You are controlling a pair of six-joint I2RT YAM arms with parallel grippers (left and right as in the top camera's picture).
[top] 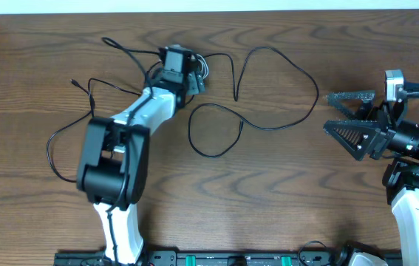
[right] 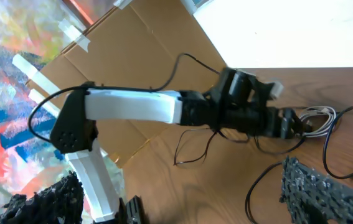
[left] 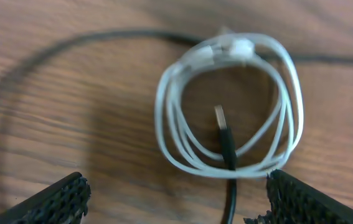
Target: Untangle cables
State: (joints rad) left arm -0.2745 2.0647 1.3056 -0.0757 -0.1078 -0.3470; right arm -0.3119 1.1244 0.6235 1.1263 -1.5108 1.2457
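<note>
- The white cable point(left: 167, 124) lies in a small round coil on the far side of the table point(top: 283, 207), a little left of the middle.
- A black plug point(left: 226, 134) lies inside the coil. Its cord crosses the coil's near edge.
- The middle black cable point(top: 317, 89) makes big loops on the table.
- The left black cable point(top: 49, 151) curves along the left side.
- The left gripper point(left: 176, 186) hangs right over the white coil, its jaws open and empty.
- The right gripper point(top: 346, 117) is well apart on the right, its jaws wide open and empty.
</note>
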